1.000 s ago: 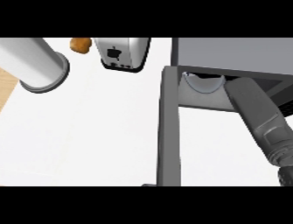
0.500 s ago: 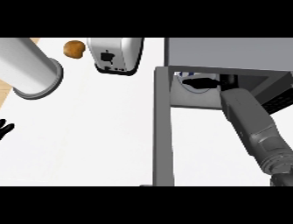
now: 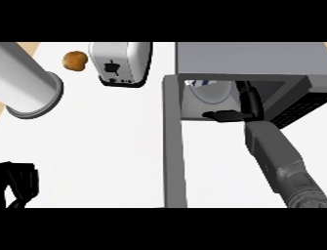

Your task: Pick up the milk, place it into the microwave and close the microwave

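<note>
The right hand (image 3: pixel 231 115) has drawn back toward the microwave (image 3: pixel 267 63) mouth, fingers open, empty. Milk (image 3: pixel 208 90) sits inside at 10 o'clock of it. Left hand (image 3: pixel 7 183) rests curled at 8 o'clock. The door (image 3: pixel 173 146) remains to be closed.

Bright even light, white counter (image 3: pixel 108 146) almost shadowless, microwave (image 3: pixel 256 63) interior dim, no glare

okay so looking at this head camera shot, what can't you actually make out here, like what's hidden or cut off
- Milk: head view, only a white and blue sliver shows inside the microwave; its roof hides the rest.
- Left robot hand: cut off by the lower left edge.
- Grey cylinder: cut off by the left edge.
</note>
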`<state>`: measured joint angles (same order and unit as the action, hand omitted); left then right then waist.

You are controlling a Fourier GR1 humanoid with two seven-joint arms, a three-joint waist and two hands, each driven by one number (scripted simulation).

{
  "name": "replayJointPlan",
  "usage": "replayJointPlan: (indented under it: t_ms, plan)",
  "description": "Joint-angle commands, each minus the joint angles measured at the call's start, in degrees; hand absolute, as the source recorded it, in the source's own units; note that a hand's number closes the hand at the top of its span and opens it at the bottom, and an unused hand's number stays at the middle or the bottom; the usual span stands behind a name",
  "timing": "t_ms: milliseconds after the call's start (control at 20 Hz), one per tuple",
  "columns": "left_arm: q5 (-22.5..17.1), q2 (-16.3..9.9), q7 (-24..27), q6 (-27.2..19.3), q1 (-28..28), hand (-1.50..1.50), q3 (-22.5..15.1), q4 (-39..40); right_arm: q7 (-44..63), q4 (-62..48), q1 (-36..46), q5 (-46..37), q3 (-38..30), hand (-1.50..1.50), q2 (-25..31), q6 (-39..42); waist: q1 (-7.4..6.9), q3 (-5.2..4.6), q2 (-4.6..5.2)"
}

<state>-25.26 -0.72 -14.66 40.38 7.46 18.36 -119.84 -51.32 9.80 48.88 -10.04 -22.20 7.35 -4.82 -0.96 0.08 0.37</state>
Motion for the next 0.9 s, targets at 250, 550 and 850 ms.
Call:
replayJointPlan:
  t_ms: [250, 550, 850]
  plan:
    - [3.54, 0.7, -2.53, -4.71, -3.62, 1.5, -7.75, 2.04, -3.49, 8.88, -13.94, 0.85, 3.64, -1.5, -3.21, 5.9, 2.55, -0.14, -0.86]
    - [12.55, 0.71, 3.21, -4.66, -3.27, 1.5, -15.44, 4.23, 1.42, 21.59, -22.74, 1.59, 6.82, -1.5, -5.25, 5.96, 3.52, -0.25, -1.16]
    - [18.5, 0.72, 2.1, -12.51, -7.33, 1.5, -24.95, 3.31, 0.97, 36.98, -39.27, 2.76, 9.71, -1.5, -5.57, 9.0, 3.07, -0.19, -0.98]
